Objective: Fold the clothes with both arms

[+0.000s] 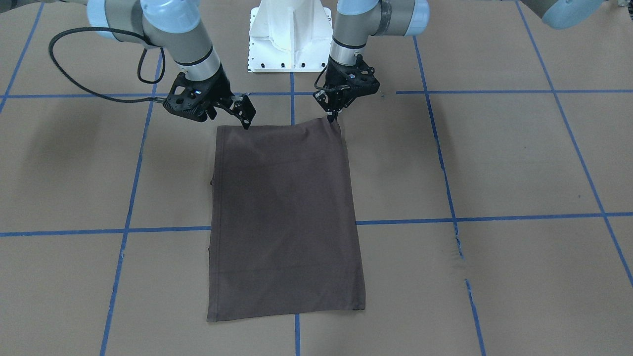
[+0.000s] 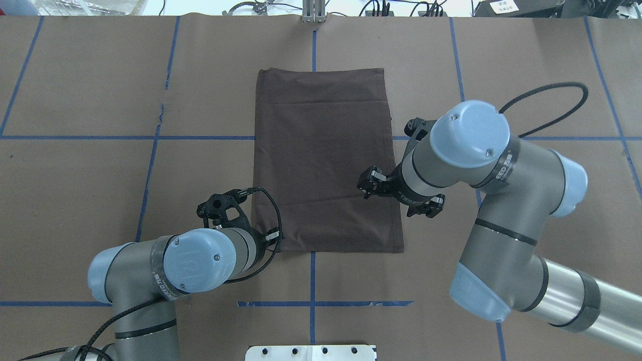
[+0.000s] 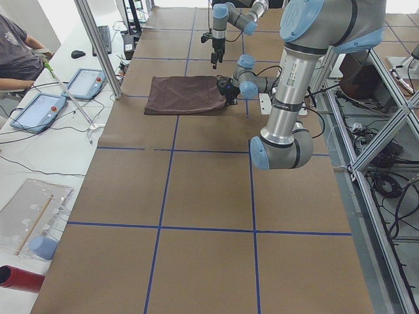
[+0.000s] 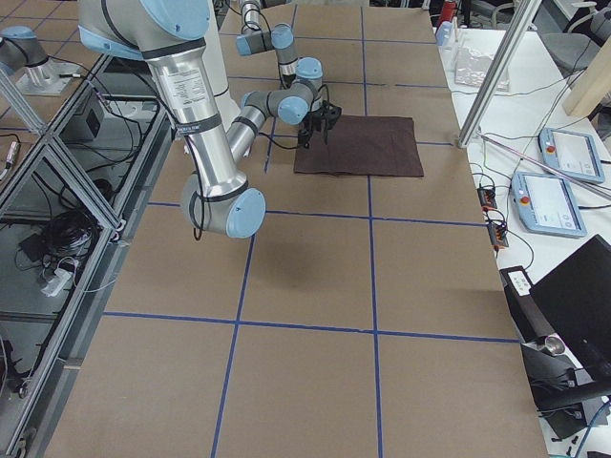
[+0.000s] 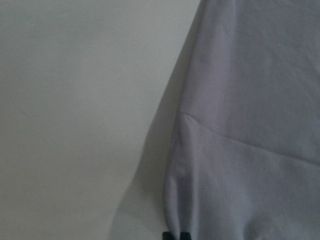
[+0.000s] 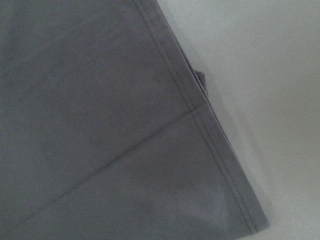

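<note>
the brown paper-covered table (image 1: 494, 158) has the dark t-shirt (image 1: 284, 212) sitting mid-table, straight out from the white pedestal base (image 1: 289, 34). it's down to a long flat rectangle, and its long axis runs directly away from the robot. the left arm (image 2: 200, 260) and right arm (image 2: 471, 140) both reach to the short edge nearest the base, one per corner. so the whole length of cloth lies out ahead of the jaws, and we reckon the next fold carries this near edge over toward the far one. the left gripper (image 1: 337, 117) is the one in contact: its jaws are pressed together on its corner, and the fabric puckers up a little there. the right gripper (image 1: 246, 121) is still moving, well above the cloth near the other corner. its jaws look spread to us, with no cloth pinched in them yet.
</note>
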Motion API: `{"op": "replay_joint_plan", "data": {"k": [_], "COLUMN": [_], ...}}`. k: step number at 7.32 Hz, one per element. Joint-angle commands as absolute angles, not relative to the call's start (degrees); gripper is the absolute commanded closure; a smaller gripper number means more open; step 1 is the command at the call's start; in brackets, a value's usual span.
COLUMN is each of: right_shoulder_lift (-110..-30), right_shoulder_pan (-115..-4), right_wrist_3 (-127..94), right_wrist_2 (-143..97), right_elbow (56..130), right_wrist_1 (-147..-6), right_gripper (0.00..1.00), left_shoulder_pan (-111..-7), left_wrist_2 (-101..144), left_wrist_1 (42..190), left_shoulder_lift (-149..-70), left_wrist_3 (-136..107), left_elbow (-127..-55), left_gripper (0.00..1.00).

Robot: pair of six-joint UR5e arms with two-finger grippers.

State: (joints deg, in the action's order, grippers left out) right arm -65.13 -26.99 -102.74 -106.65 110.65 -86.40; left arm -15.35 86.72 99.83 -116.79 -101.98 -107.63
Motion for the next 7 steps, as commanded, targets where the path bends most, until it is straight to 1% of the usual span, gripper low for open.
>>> {"op": "replay_joint_plan", "data": {"k": [1, 2, 3, 5, 7], "right_shoulder_lift": [-67.1, -67.3, -67.1, -67.1, -67.1], "right_shoulder_pan": [-20.8, -20.6, -20.2, -20.3, -20.4], "right_wrist_3": [-113.3, -114.2, -113.9, -113.2, -113.2], "right_wrist_2": [-98.6, -98.5, -98.4, -98.3, -98.3], "right_elbow": [109.1, 108.0, 105.2, 103.5, 103.5], "right_wrist_1": [-85.2, -85.2, -85.1, -85.1, -85.1], "right_gripper": [0.00, 0.00, 0.00, 0.00, 0.00], "left_shoulder_pan": [-15.3, -15.4, -15.3, -15.4, -15.4], "left_wrist_2": [86.7, 86.7, 86.7, 86.7, 86.6], "left_wrist_1": [99.9, 100.0, 100.0, 100.0, 100.0], "left_shoulder_lift": [-116.8, -116.8, -116.8, -116.8, -116.8], "left_wrist_3": [-101.7, -101.6, -101.6, -101.6, -101.6], "left_elbow": [-107.7, -107.7, -107.6, -107.7, -107.6], "left_gripper": [1.00, 1.00, 1.00, 1.00, 1.00]}}
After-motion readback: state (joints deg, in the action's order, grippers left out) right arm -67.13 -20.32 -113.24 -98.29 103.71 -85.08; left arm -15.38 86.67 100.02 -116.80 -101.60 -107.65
